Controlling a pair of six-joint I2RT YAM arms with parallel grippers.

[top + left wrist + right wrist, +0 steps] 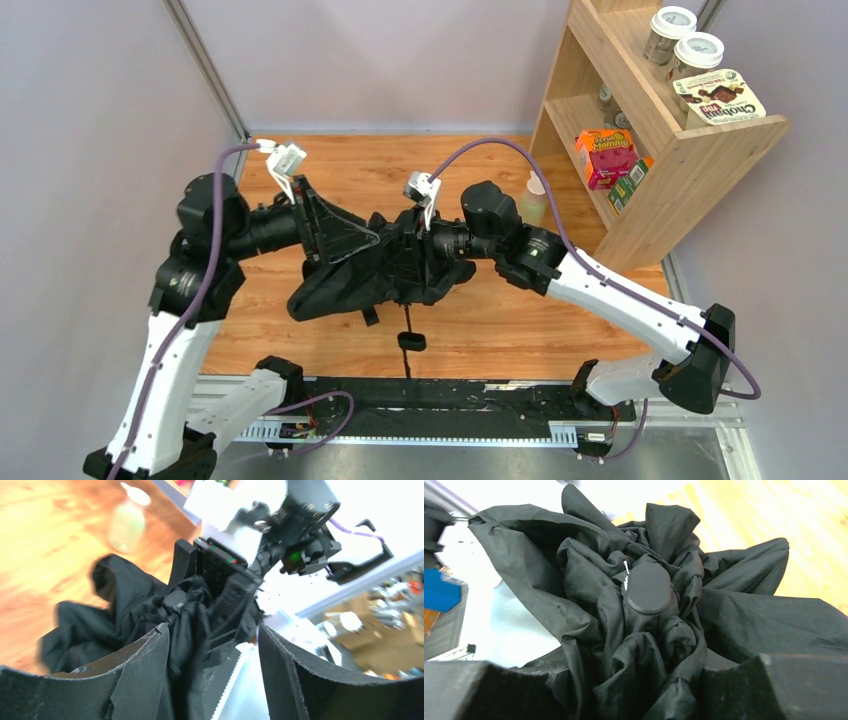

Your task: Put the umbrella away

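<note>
Over a wooden tabletop (480, 330), two robot arms meet at a crumpled black umbrella (375, 270) held up above the middle of the surface, its canopy bunched in loose folds.

Left of the umbrella, the left gripper (335, 232) faces the fabric with its fingers (142, 672) spread apart; its wrist view shows canopy cloth between them, and whether they touch it cannot be told.

At the umbrella's middle, a thin shaft runs toward the near edge of the tabletop and ends in a small black handle (411, 342), which lies apart from both grippers. The right wrist view shows the round black cap (649, 587) at the canopy's top, ringed by gathered folds.

On the umbrella's right side, the right gripper (425, 255) is pressed into the cloth; its fingers (784, 685) sit partly apart with fabric bunched between them, holding the umbrella up.

Further right of the umbrella stands a pale spray bottle (533, 198), then an open wooden shelf (690, 170). Its top board carries two lidded jars (685, 40) and a snack box (720, 97); the board below holds an orange carton (606, 155) and a green packet beside it.
</note>
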